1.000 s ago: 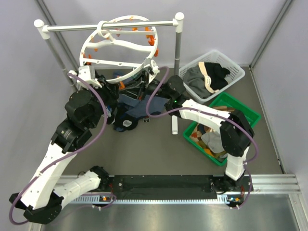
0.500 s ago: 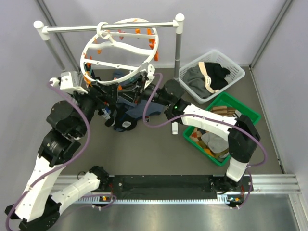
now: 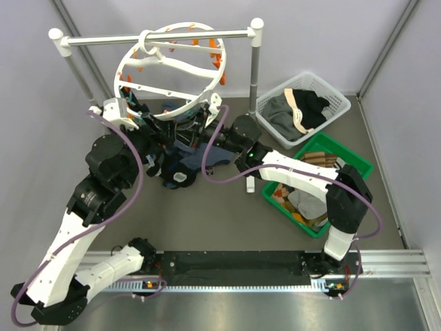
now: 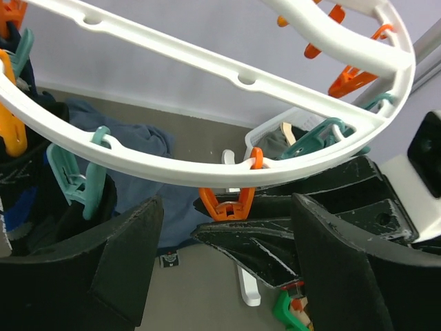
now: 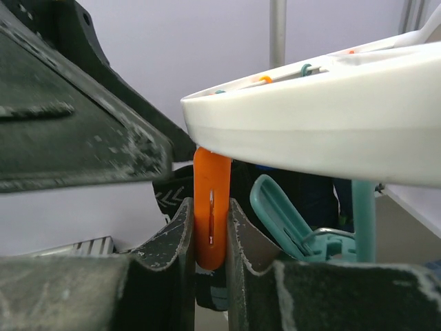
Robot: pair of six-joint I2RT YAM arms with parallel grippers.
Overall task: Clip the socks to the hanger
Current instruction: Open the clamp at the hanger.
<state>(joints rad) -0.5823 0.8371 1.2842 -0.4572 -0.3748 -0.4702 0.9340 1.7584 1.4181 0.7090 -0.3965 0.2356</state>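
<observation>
The hanger (image 3: 170, 65), a round white ring with orange and teal clips, hangs tilted from its hook. My right gripper (image 5: 210, 207) is shut on an orange clip (image 5: 211, 181) under the ring's rim (image 5: 324, 138). A dark sock (image 5: 167, 197) with pale chevron marks shows just behind that clip. My left gripper (image 4: 224, 238) is open with nothing in it, facing the same orange clip (image 4: 227, 205) from the other side. Seen from above, the left gripper (image 3: 153, 128) and right gripper (image 3: 205, 124) meet under the ring's near edge. More dark socks (image 3: 179, 176) lie on the table below.
A white rack bar (image 3: 158, 38) on two posts carries the hanger. A blue-grey garment (image 3: 196, 157) lies under the ring. At the right are a white basket (image 3: 341, 103) of clothes and a green crate (image 3: 358, 162). A small white object (image 3: 250, 181) lies on the table.
My left gripper has opened and its arm swung out left, then back under the ring. The hanger rocked slightly. My right gripper stayed shut on the orange clip.
</observation>
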